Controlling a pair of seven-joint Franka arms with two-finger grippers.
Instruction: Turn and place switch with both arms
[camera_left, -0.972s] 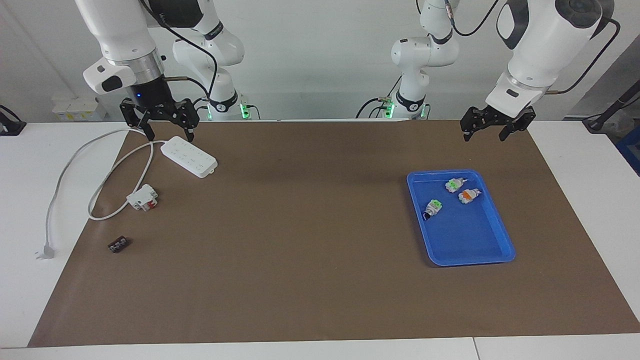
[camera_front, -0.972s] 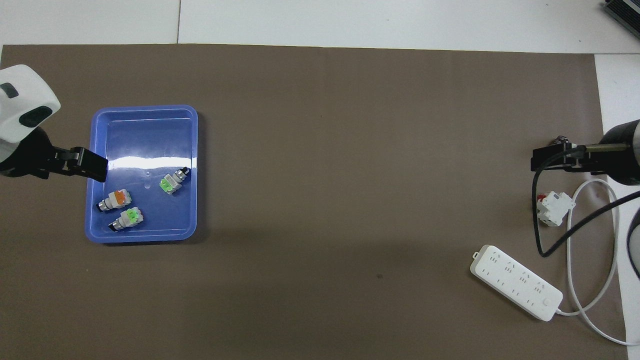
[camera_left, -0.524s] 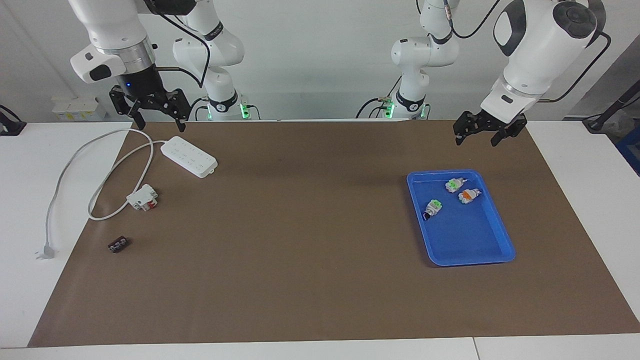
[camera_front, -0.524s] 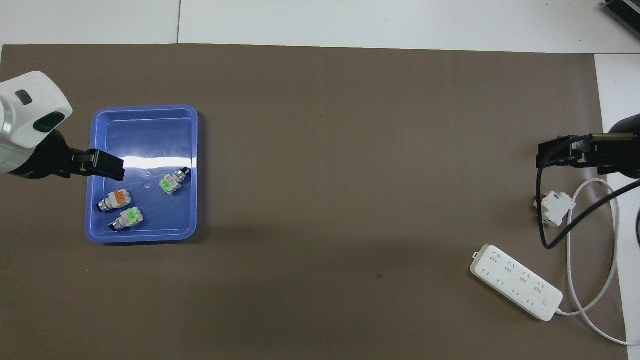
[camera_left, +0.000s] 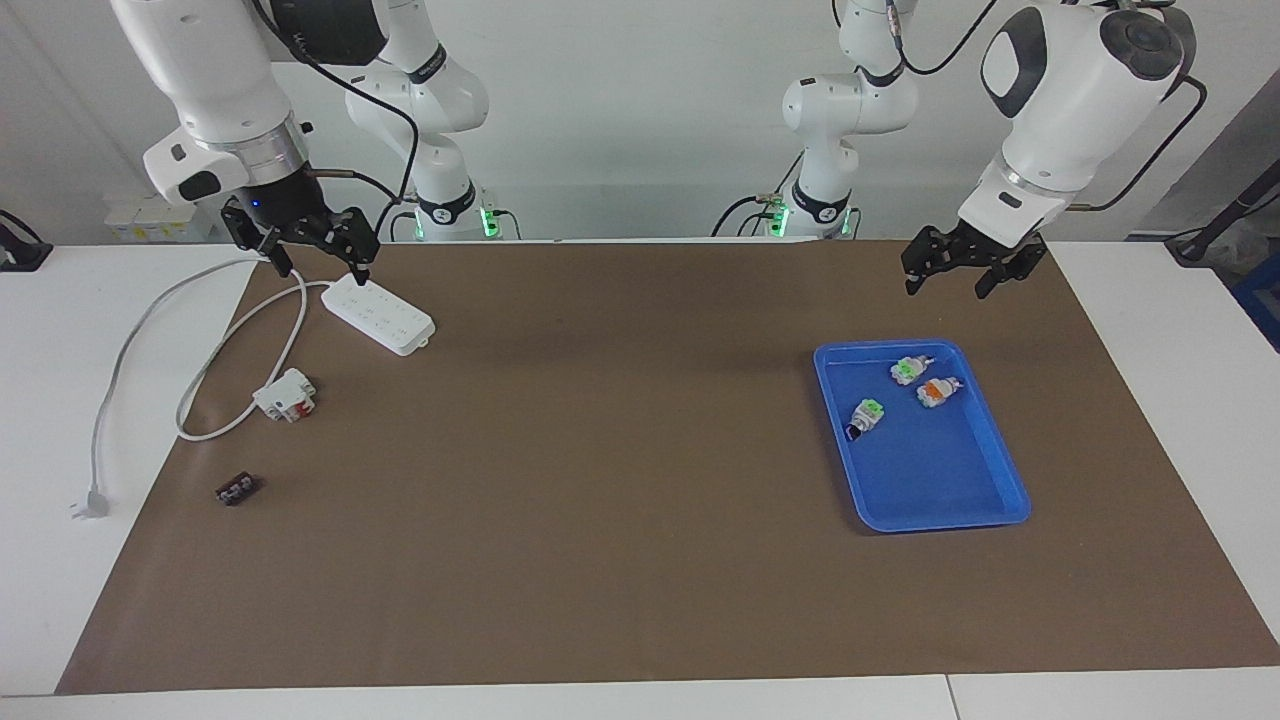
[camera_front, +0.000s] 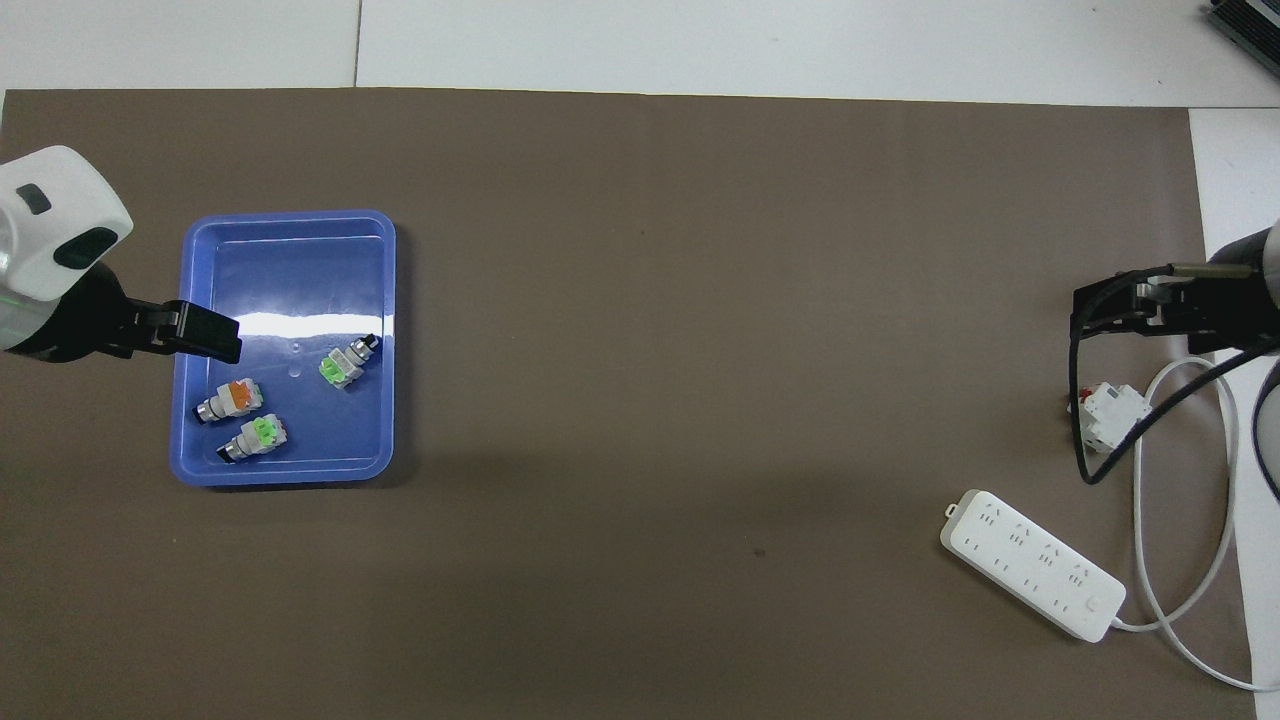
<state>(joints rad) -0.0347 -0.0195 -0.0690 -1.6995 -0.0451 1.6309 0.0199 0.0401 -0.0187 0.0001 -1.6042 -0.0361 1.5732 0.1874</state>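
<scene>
Lying in tray (camera_left: 1000, 470), switch (camera_left: 866, 416) below left gripper (camera_left: 943, 283).

I see both views bright and evenly lit from overhead, sharp to the edges. A white glare band crosses the blue tray (camera_front: 290, 228) floor in the overhead view. Soft, faint shadows sit close under the tray and the power strip (camera_left: 378, 312).

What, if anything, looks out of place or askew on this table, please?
Nothing looks spilled or damaged. The three switches lie on their sides at different angles in the blue tray, and the power strip sits unplugged, its cord looping off the mat.
</scene>
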